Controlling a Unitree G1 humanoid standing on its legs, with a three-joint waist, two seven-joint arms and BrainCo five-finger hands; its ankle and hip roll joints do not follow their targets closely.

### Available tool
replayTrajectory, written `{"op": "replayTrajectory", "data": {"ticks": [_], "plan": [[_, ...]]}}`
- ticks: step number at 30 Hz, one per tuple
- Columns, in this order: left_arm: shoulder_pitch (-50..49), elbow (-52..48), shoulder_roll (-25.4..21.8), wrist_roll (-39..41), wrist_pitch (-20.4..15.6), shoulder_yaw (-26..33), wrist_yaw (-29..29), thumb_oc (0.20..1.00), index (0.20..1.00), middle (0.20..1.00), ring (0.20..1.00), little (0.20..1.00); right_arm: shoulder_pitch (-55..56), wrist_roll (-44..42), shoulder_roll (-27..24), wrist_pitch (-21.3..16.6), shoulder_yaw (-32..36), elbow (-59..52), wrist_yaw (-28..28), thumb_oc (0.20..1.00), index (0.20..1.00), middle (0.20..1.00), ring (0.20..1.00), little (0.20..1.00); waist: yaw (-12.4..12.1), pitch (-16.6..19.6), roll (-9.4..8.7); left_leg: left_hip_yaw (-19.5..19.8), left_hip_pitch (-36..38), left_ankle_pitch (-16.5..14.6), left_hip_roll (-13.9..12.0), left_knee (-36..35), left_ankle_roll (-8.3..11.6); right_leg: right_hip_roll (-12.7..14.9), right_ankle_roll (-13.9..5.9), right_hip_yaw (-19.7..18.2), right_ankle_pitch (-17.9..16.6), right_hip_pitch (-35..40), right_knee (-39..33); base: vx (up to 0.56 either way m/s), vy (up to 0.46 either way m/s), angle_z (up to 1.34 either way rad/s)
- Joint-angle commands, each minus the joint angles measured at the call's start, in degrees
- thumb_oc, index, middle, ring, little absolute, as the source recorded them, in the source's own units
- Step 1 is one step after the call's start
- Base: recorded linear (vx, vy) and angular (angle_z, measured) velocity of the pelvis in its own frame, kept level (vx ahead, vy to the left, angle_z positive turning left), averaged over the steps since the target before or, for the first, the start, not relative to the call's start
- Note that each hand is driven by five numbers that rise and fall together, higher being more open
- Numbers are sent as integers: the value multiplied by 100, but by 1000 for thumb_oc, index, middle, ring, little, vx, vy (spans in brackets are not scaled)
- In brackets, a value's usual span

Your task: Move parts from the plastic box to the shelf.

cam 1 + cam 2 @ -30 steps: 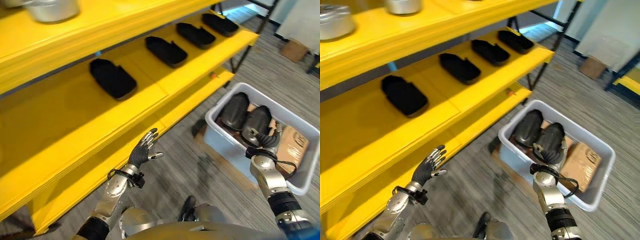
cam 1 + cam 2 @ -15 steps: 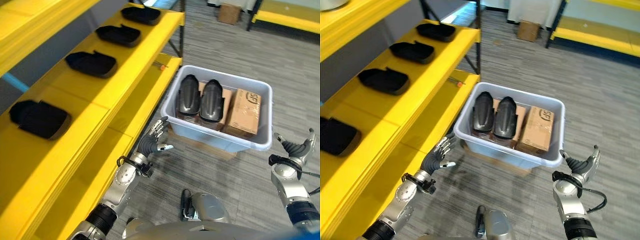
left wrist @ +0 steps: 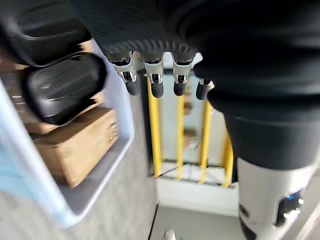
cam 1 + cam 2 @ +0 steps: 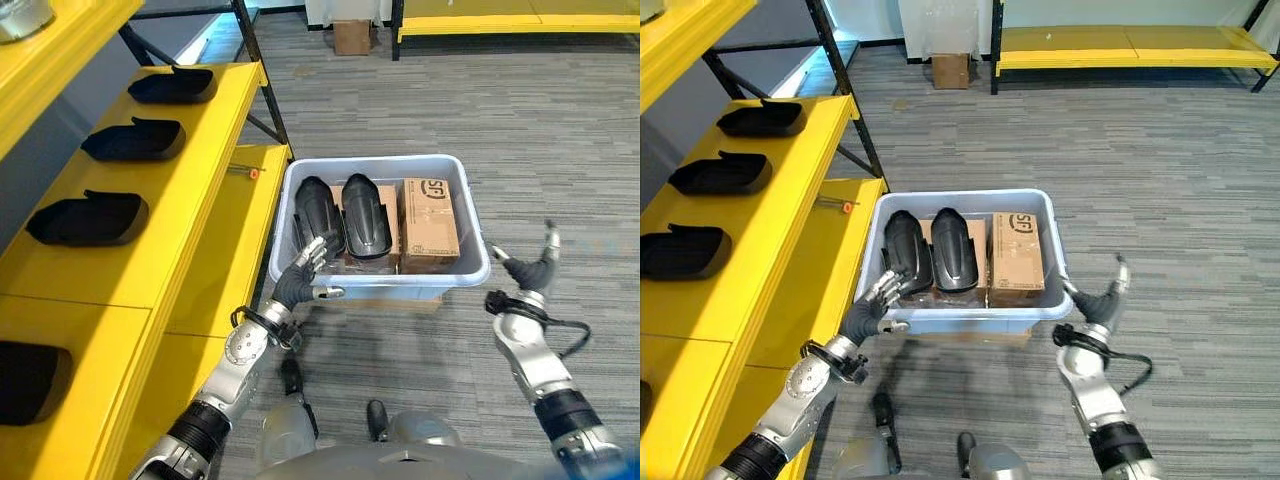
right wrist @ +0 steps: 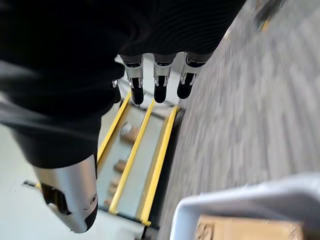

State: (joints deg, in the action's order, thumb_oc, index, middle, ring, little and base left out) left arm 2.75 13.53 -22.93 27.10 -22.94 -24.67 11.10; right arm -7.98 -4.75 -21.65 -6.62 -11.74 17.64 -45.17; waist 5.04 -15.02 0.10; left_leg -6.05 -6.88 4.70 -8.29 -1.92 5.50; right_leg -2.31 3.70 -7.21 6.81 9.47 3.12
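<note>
left eye view: the box [image 4: 470, 272] sat on the floor beside the shelf [image 4: 190, 215]. two black parts [image 4: 345, 215] lay side by side inside it, next to a carton [image 4: 428, 220]. black trays [image 4: 90, 218] stood in a row on the shelf. the left hand [image 4: 300, 285] hovered at the box's near wall, fingers spread, holding nothing. the right hand [image 4: 530, 275] was off the box's right corner, spread and empty.

right eye view: same layout; the parts [image 4: 935, 250] rested on flat cardboard, near the left hand [image 4: 875, 305].

left wrist view: fingers [image 3: 152, 82] extended, two parts to the left of them, not touched.

right wrist view: fingers [image 5: 157, 85] straight, box rim [image 5: 240, 197] apart from them.

handling, judged: the parts looked like rigid, smooth, domed shells, probably light but slippery; take hold across the narrow width, near mid-length.
</note>
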Motion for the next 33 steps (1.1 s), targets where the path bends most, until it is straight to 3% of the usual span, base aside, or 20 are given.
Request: {"op": "replayTrajectory", "data": {"ticks": [1,5,17,18,21,22,24,25,26,27,28,29,33], "plan": [[-117,-316,127,100,-284,238,36,1000,1000,1000,1000,1000,208,124,-407,-227,294,-508,137,1000,1000,1000,1000,1000,-34,100,71,-321,196,199,-196,534,-55,616,-568,907,-135,-393,432,270,257,-108],[-191,-216,25,86,-285,282,36,1000,1000,1000,1000,1000,338,72,-353,-165,282,-578,308,1000,1000,1000,1000,1000,-43,198,85,-333,542,-119,68,410,-233,614,-607,1005,-97,-508,580,200,172,-38],[-525,-390,-152,60,-251,270,6,1000,1000,1000,1000,1000,-54,247,-237,-122,109,-639,397,1000,1000,1000,1000,1000,-419,326,-33,-358,861,-509,438,285,-641,724,-740,1299,-42,-740,1077,78,132,-11],[-542,-368,-155,-27,-206,275,16,1000,1000,1000,1000,1000,-111,273,-230,-68,188,-655,426,1000,1000,1000,1000,1000,-461,349,-82,-384,900,-575,573,237,-782,766,-841,1320,-171,-808,1506,-3,235,0],[-548,-357,-162,44,-158,285,87,1000,1000,1000,1000,1000,-167,329,-193,39,180,-667,384,1000,1000,1000,1000,1000,-517,333,-116,-439,968,-612,690,154,-929,872,-1016,1448,-462,-1078,2280,-16,175,-9],[-526,-371,-150,208,134,248,700,1000,1000,1000,1000,1000,-160,398,-113,119,137,-714,317,1000,1000,1000,1000,1000,-533,244,-104,-429,1081,-673,704,105,-1029,966,-1105,1513,-835,-1508,3282,-16,167,-21],[-557,-440,-143,186,172,100,804,1000,1000,1000,1000,1000,-222,433,-112,123,159,-669,389,1000,1000,1000,1000,1000,-507,190,-90,-405,1175,-677,680,86,-1018,1071,-1095,1386,-938,-1729,3359,16,-16,-10],[-424,-406,-186,205,46,-50,398,1000,1000,1000,1000,1000,-404,428,-121,63,88,-543,500,1000,1000,1000,1000,1000,-506,131,-130,-486,1314,-791,631,39,-943,1520,-1129,1485,-1260,-1892,2247,47,-276,7],[-335,-388,-218,206,64,-26,291,1000,1000,1000,1000,1000,-490,431,-99,63,37,-544,526,1000,1000,1000,1000,1000,-519,106,-212,-544,1358,-895,592,54,-869,1763,-1226,1580,-1521,-1931,1380,39,-324,8],[-314,-382,-229,206,68,-18,277,1000,1000,1000,1000,1000,-508,433,-88,70,28,-547,548,1000,1000,1000,1000,1000,-520,92,-218,-554,1368,-928,565,71,-853,1795,-1253,1608,-1592,-1897,1203,67,-387,-11],[-290,-376,-247,202,71,-17,249,1000,1000,1000,1000,1000,-563,465,-34,62,-5,-517,632,1000,1000,1000,1000,1000,-528,25,-302,-594,1489,-1098,497,117,-787,2045,-1436,1550,-2181,-2055,778,83,-374,-21],[-338,-349,-238,205,22,-31,233,1000,1000,1000,1000,1000,-577,480,-5,23,-8,-489,728,1000,1000,1000,1000,1000,-546,0,-311,-653,1586,-1157,401,110,-728,2121,-1506,1558,-2205,-2079,669,123,-409,-21],[-597,-349,-147,261,-113,0,177,1000,1000,1000,1000,1000,-495,240,-130,205,34,-505,1052,1000,1000,1000,1000,1000,-672,95,-282,-777,1539,-846,89,94,-413,1868,-1412,2122,-1513,-1352,196,117,-299,8]]}}
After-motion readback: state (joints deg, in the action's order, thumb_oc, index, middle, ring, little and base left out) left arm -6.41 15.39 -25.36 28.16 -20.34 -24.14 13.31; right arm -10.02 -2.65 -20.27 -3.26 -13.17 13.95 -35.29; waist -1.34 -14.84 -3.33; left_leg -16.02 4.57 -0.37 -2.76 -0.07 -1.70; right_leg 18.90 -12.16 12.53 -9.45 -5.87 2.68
